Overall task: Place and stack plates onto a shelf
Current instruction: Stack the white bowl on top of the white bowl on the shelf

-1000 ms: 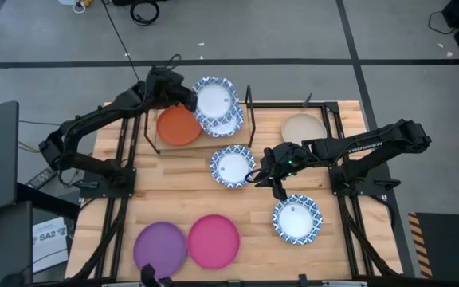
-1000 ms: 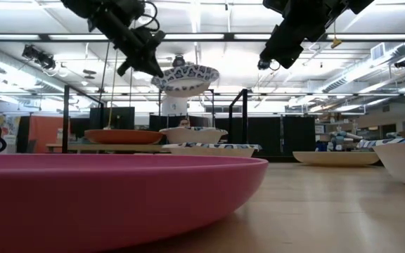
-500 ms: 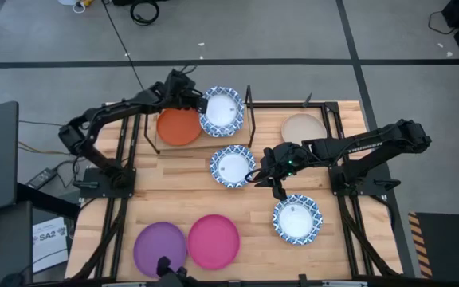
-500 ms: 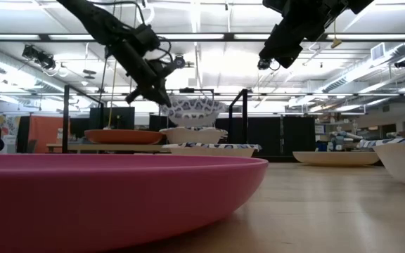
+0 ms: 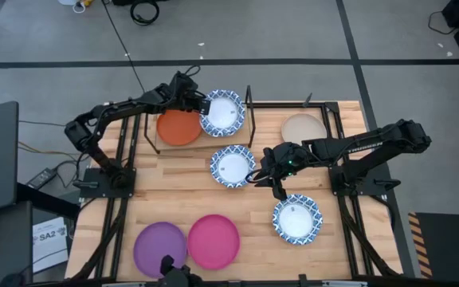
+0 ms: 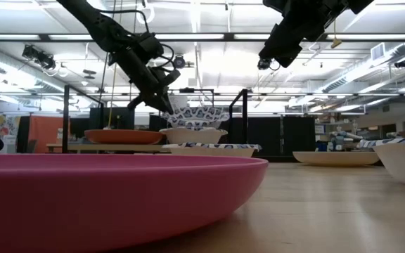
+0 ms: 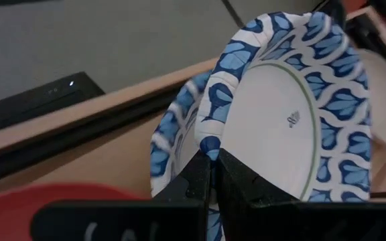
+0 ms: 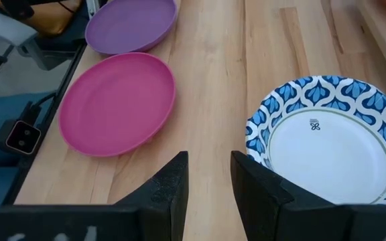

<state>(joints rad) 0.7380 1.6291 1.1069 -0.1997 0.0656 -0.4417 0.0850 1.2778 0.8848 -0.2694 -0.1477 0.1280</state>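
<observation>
The desk (image 5: 174,187) in the middle of the high view is pale wood in butcher-block strips, smooth with a low sheen. The shelf (image 5: 183,148) at upper centre is the same light wood in a thin black metal frame. The patterned plates (image 8: 330,144) look like paper, with matt printed rims and faintly glossy white centres. The pink plate (image 8: 118,102) and purple plate (image 8: 131,25) look like smooth plastic with a soft satin finish. The orange plate (image 5: 178,127) is plain and matt. The left pincer (image 7: 212,175) is matt black plastic, as is the right pincer (image 8: 208,181).
</observation>
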